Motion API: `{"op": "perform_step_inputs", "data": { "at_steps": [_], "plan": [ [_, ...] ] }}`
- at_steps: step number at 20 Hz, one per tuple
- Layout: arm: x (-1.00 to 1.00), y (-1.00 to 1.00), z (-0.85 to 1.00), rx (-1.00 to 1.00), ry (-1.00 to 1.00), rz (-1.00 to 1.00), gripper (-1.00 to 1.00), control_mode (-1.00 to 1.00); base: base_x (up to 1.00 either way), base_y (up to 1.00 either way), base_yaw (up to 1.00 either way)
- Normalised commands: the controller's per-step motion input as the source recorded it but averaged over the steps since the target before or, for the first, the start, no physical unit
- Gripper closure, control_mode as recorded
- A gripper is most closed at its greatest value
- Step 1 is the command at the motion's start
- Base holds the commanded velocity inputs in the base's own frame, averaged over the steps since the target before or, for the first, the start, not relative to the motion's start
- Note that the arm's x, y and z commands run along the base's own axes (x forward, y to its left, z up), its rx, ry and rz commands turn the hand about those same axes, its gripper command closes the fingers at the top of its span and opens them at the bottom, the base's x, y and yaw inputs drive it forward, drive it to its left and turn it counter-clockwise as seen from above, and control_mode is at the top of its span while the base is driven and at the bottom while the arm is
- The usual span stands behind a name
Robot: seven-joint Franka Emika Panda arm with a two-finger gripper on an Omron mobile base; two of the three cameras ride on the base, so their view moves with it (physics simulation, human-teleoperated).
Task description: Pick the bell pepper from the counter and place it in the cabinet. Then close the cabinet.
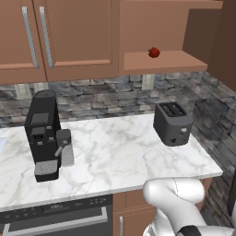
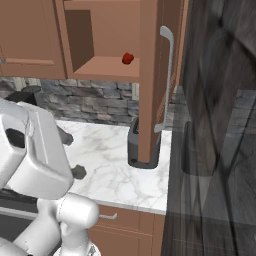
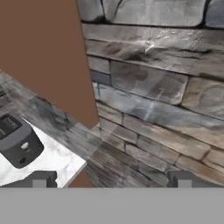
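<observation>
The red bell pepper (image 1: 154, 52) (image 2: 128, 58) rests on the inner shelf of the open cabinet (image 1: 161, 62), near the shelf's middle. The cabinet's wide door (image 2: 150, 75) stands swung out over the counter (image 1: 115, 156) (image 2: 115, 160), its silver bar handle (image 2: 167, 75) facing right. In the hand view my gripper (image 3: 113, 179) is open, its fingertips (image 3: 43, 178) far apart with nothing between them. It faces the stone wall, with the brown door panel (image 3: 43, 52) at upper left. The pepper is well away from the gripper.
A dark toaster (image 1: 173, 123) (image 3: 19, 140) stands on the counter's right end, partly behind the open door in the right base view. A black coffee machine (image 1: 44, 133) stands at left. Two closed narrow doors (image 1: 69, 37) hang upper left. A dark stone side wall (image 2: 220, 125) bounds the right.
</observation>
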Motion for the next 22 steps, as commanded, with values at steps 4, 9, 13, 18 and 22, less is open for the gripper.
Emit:
{"op": "perform_step_inputs", "data": {
  "at_steps": [4, 9, 13, 18, 22],
  "plan": [
    [0.55, -0.38, 0.00, 0.08, 0.12, 0.00, -1.00, -1.00, 0.00, 0.00, 0.00],
    [0.74, -0.24, -0.01, 0.09, 0.06, 0.02, -1.00, -1.00, 0.00, 0.00, 0.00],
    [0.55, -0.08, -0.10, 0.10, -0.01, 0.05, -1.00, -1.00, 0.00, 0.00, 0.00],
    [0.27, -0.18, -0.16, 0.10, -0.09, 0.07, -1.00, -1.00, 0.00, 0.00, 0.00],
    [-0.06, -0.53, -0.17, 0.05, -0.01, 0.01, -1.00, -1.00, 0.00, 0.00, 0.00]
  ]
}}
